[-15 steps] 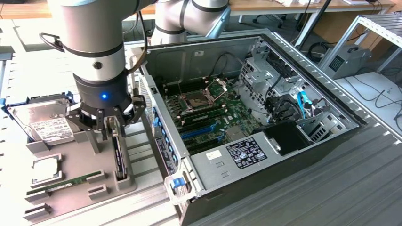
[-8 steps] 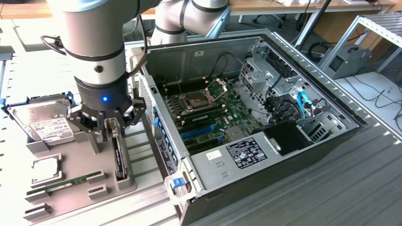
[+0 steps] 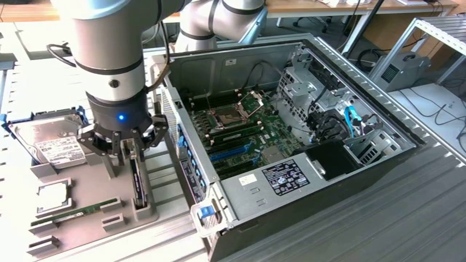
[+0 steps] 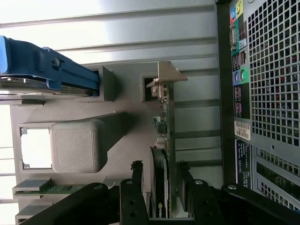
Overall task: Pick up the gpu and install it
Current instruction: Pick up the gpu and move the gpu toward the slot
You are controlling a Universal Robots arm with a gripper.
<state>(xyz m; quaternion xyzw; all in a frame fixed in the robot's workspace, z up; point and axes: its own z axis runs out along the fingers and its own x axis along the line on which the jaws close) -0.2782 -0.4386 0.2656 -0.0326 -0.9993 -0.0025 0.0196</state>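
The gpu (image 3: pixel 137 183) stands on its edge in a slot of the grey holder (image 3: pixel 91 191), to the exterior view's left of the open computer case (image 3: pixel 240 185). In the wrist view the gpu (image 4: pixel 165 124) shows its green board edge, black shroud and silver end bracket (image 4: pixel 168 75). My gripper (image 3: pixel 125 155) hangs straight down over the card's upper end. The gripper (image 4: pixel 160 167) is open, one black finger (image 4: pixel 136 173) on each side of the card, a small gap showing on both sides. The card rests in its holder.
The holder also carries a silver hard drive (image 3: pixel 54 143) in a blue frame, a square chip (image 3: pixel 52 197) and a narrow green memory stick (image 3: pixel 76 213). Inside the case lies the motherboard (image 3: pixel 255 136) with blue slots (image 3: pixel 231 151). The case's rear wall (image 4: pixel 274 93) stands close beside the card.
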